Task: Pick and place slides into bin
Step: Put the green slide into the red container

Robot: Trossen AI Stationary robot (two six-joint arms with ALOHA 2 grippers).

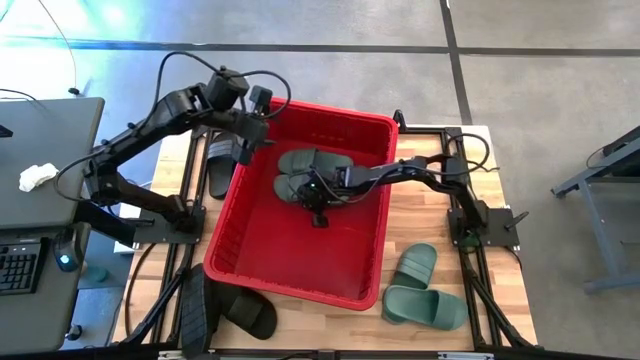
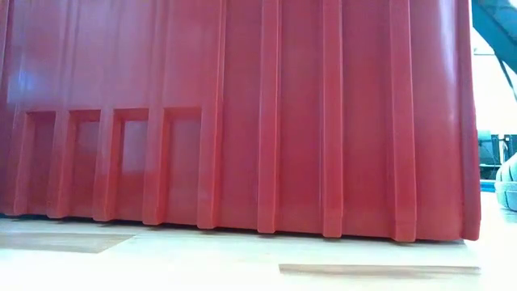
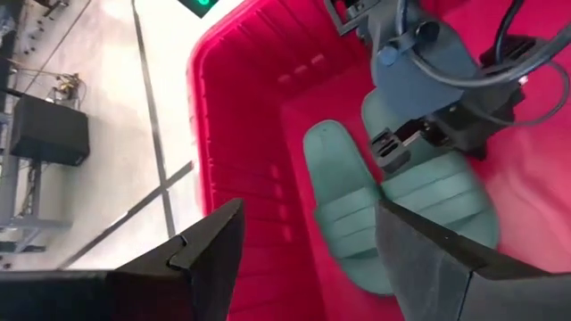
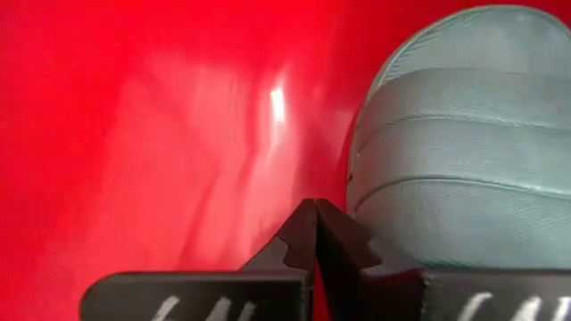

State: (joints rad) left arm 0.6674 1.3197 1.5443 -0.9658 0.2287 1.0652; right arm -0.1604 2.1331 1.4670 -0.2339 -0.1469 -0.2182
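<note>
ribbed red plastic forms the bin [image 1: 262, 262], a large rectangular tub with a rolled rim and vertical ridges down its walls, sitting in the middle of a pale wooden table [image 1: 440, 340]. two dark green rubber slides [image 1: 300, 170] with wide ribbed straps lie side by side on its floor near the far wall. the right gripper [image 1: 318, 192] is down inside the bin just beside these slides, its fingers pressed fully together and holding nothing. the left gripper [image 1: 248, 150] hovers over the bin's far left rim, fingers parted and empty. two more green slides [image 1: 420, 288] rest on the table right of the bin, black slides [image 1: 225, 312] lie at its near left corner, and another black slide [image 1: 220, 168] lies along its left side. grey floor with dark seams surrounds the table, and a desk [image 1: 45, 190] stands to the left
</note>
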